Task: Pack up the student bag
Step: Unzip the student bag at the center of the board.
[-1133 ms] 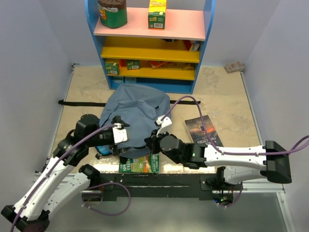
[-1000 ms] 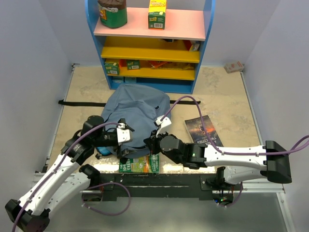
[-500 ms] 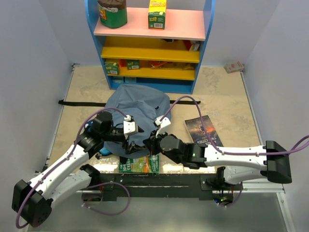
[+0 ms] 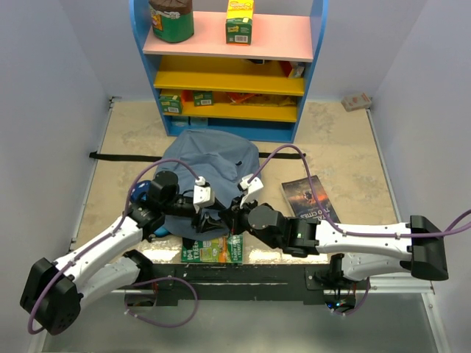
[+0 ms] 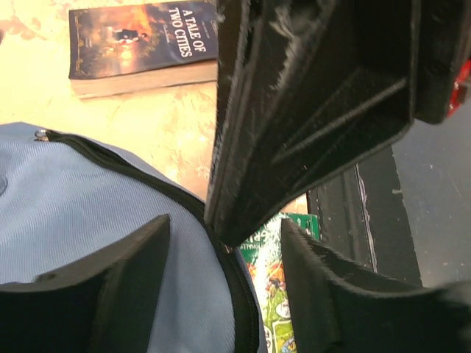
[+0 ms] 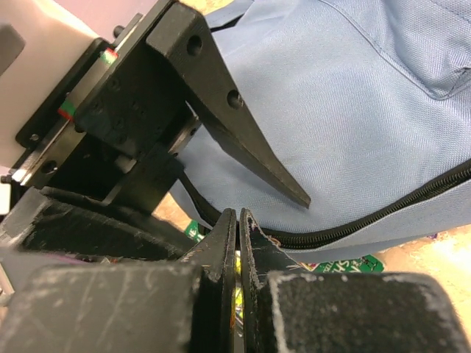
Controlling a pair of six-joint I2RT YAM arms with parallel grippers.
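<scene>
Two-handed work, by my reading: getting the mouth of the student bag (image 4: 210,158) open for packing. Lies slumped on the table (image 4: 346,147) in front of the shelf unit (image 4: 221,45), bulk stretching toward 12 o'clock from both claws, zip rim (image 5: 132,173) at the near, 6 o'clock end. Overlaps a green book (image 4: 213,251) at that near edge.

Right gripper (image 6: 237,213): fingers pressed almost flat together, tips right on the zipper line, seemingly nipping the rim fabric; exact contact too tight to make out. Left gripper (image 5: 221,287): spread wide, gripping nothing, straddling the same rim from the left side, just at 9 o'clock of the right one and nearly touching it.

Deciding relation: zipper line crosswise under both sets of tips, roughly 9 to 3 o'clock, with the fabric directly between the left fingers. Probably calls for closing the left claw on the rim beside the right, then drawing the two edges apart or upward. Little room for error, given the crowding of the two claws.

Off at 3 o'clock, well apart from the bag's mouth: the paperback "A Tale of Two Cities" (image 4: 309,197), presumably waiting to go in.
</scene>
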